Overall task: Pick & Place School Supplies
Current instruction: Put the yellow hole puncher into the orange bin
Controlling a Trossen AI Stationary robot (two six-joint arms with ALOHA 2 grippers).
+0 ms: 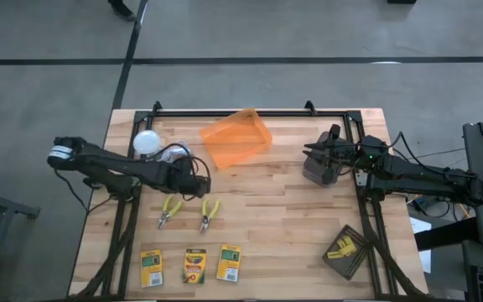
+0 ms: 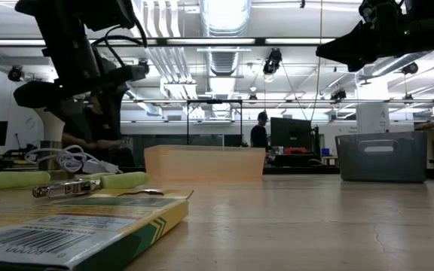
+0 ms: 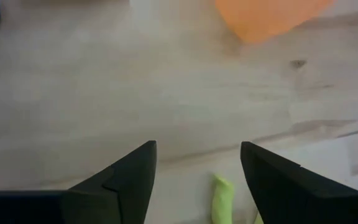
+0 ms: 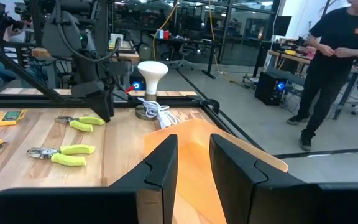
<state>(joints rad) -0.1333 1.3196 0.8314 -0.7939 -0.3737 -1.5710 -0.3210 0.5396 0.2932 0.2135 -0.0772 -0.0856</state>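
Butcher-block planks make up the table (image 1: 292, 218), pale wood with visible seams inside a thin black frame. Near its back edge sits a translucent orange bin (image 1: 236, 138), a shallow rectangle turned at an angle. To the bin's left stands a white ball (image 1: 146, 143) on a small base, its white cable (image 1: 174, 153) looped beside it.

Two plier-like tools with yellow-green handles and metal noses lie side by side in the middle of the left half, one (image 1: 170, 210) to the left of the other (image 1: 209, 212), apart from each other. Along the front edge, three flat yellow-and-green crayon boxes lie in a row: left (image 1: 151, 267), middle (image 1: 194, 266), right (image 1: 229, 262). At the front right corner, tiny yellow blocks (image 1: 342, 248) rest inside a dark, walled square tray (image 1: 347, 252).

The left gripper (image 1: 198, 186) reaches in low from the table's left edge and hangs just behind the two tools, its dark wedge-shaped fingers (image 3: 126, 180) spread apart with nothing between them and a yellow-green handle tip below them in the wrist view. The right gripper (image 1: 313, 153) is held raised over the right half, pointing toward the bin, with a narrow gap between its fingers (image 4: 160, 165) and nothing held.
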